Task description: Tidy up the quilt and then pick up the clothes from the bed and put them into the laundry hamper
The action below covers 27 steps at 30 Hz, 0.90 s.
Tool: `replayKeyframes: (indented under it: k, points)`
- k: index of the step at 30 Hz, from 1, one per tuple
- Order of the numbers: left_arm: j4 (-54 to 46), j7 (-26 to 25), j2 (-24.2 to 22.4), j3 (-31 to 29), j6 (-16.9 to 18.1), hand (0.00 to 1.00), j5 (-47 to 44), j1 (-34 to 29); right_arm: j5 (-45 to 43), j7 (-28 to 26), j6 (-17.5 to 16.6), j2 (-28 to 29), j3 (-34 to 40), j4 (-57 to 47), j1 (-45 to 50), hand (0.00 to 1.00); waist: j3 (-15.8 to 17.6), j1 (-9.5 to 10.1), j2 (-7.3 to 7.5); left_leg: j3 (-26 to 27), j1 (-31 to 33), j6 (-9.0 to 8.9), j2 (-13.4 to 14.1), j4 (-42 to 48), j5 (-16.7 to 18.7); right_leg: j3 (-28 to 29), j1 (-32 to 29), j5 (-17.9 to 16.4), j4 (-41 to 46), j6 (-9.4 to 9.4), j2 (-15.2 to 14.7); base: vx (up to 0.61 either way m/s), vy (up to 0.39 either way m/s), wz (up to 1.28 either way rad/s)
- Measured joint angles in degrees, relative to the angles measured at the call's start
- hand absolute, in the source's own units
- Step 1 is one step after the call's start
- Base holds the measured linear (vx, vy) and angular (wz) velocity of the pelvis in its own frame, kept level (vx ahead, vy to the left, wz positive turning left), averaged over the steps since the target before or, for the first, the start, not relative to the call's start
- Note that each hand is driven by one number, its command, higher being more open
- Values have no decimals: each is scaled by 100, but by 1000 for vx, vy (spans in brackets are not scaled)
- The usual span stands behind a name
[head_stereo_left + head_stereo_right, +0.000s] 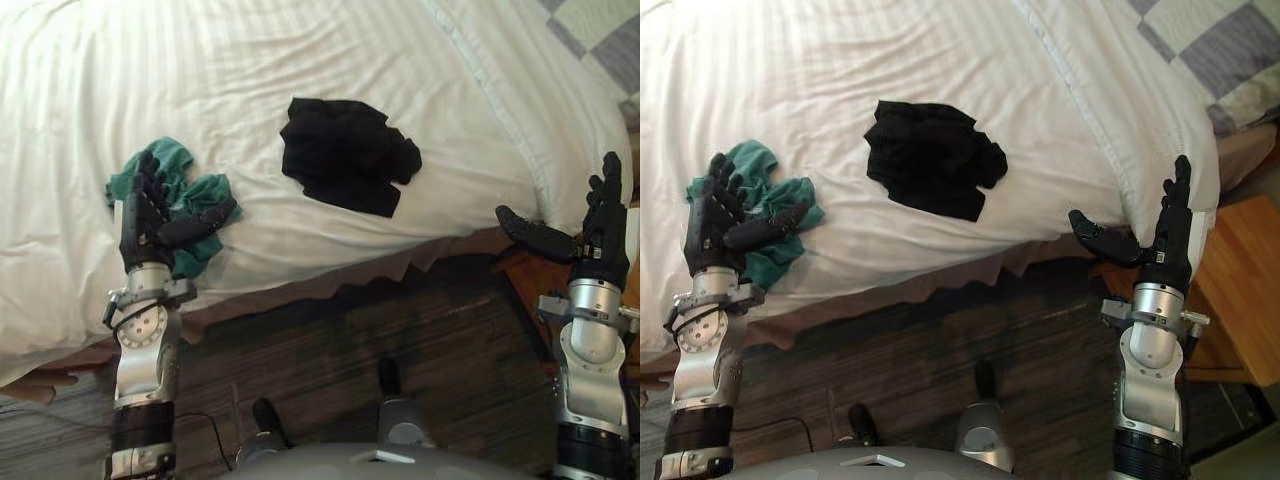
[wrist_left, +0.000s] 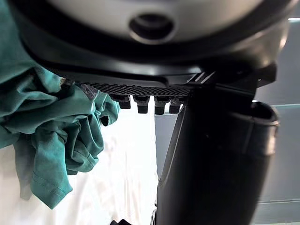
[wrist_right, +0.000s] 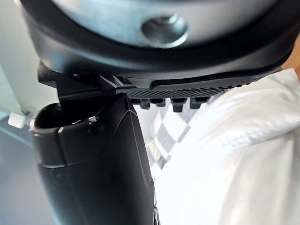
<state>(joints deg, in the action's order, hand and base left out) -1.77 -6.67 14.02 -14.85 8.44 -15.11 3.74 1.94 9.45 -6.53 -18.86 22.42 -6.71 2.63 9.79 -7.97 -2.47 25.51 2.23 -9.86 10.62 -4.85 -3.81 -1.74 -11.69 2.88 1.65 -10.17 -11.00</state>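
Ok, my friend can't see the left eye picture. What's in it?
A black garment and a green garment lie on a white quilt; the open left hand is at the green one. The open right hand is up beside the quilt's corner.

Head stereo pair: steep downward look, both sharing bed (image 1: 300, 60) edge. Wrist cameras: very close, along left hand (image 1: 148, 220), right hand (image 1: 605, 235).

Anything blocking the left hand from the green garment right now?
Nothing visible. The open left hand is right over the green garment on the white quilt, with no other item between them. The black garment lies apart, toward the robot's right.
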Motion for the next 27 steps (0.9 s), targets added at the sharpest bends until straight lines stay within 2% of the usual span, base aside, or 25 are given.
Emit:
replayKeyframes:
  k: [4, 8, 20, 27]
  points:
    - [16, -165, -1, -7, -1, 100, 39, 295, 3, 7, 0, -1, -8, 0, -220, 100, 213, -11, -103, 8, 245, 20, 2, 0, -53, 23, -252, 62, -1, -4, 5, -4, -4, -1]
    - [70, -348, -4, -52, -14, 100, 248, 443, 13, 48, 0, 12, -155, -4, -366, 100, 380, 2, -99, 2, 500, 35, -3, 1, -88, 15, -460, 191, -108, -19, 4, 3, -7, 2]
    - [228, -572, -68, -345, -110, 100, 489, 496, 218, 214, 1, 426, -197, -4, -393, 100, 465, 27, -145, -110, 535, 36, 7, 2, -90, -116, -420, 190, -106, -19, -7, 8, -8, 4]
    - [229, -581, -256, -617, -176, 100, 827, 485, 220, 224, 5, 579, -201, -4, -351, 100, 597, 83, -246, -136, 553, 42, 2, 1, -97, -123, -420, 189, -105, -17, -13, 0, 0, 0]
